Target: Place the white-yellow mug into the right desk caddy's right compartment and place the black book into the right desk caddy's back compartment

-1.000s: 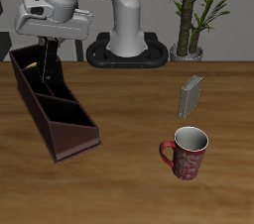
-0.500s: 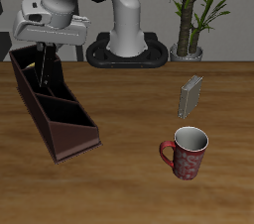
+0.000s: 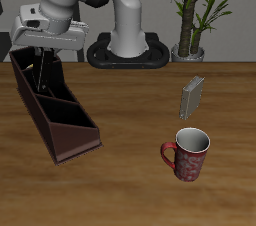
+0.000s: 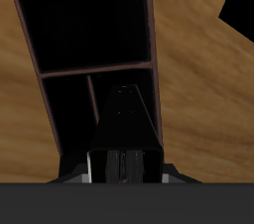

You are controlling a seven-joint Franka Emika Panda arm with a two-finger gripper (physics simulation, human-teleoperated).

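The right desk caddy (image 3: 72, 122), a long maroon box with a black inside, lies at the table's side. My gripper (image 3: 41, 60) hangs over its far, tall-walled end. In the wrist view the gripper (image 4: 121, 165) is shut on the black book (image 4: 129, 119), a narrow dark slab pointing down into a section beside a maroon divider (image 4: 94, 68). A small yellow speck (image 3: 34, 67) inside the caddy by the gripper may be the white-yellow mug. The rest of that mug is hidden by the walls and the hand.
A dark red speckled mug (image 3: 187, 154) stands near the front edge. A small grey book (image 3: 192, 96) stands upright farther back. The robot base (image 3: 128, 50) and a potted plant (image 3: 192, 15) are at the table's back.
The gripper with the book has shifted a little sideways toward the caddy's left long wall and slightly lower. Nothing else moved.
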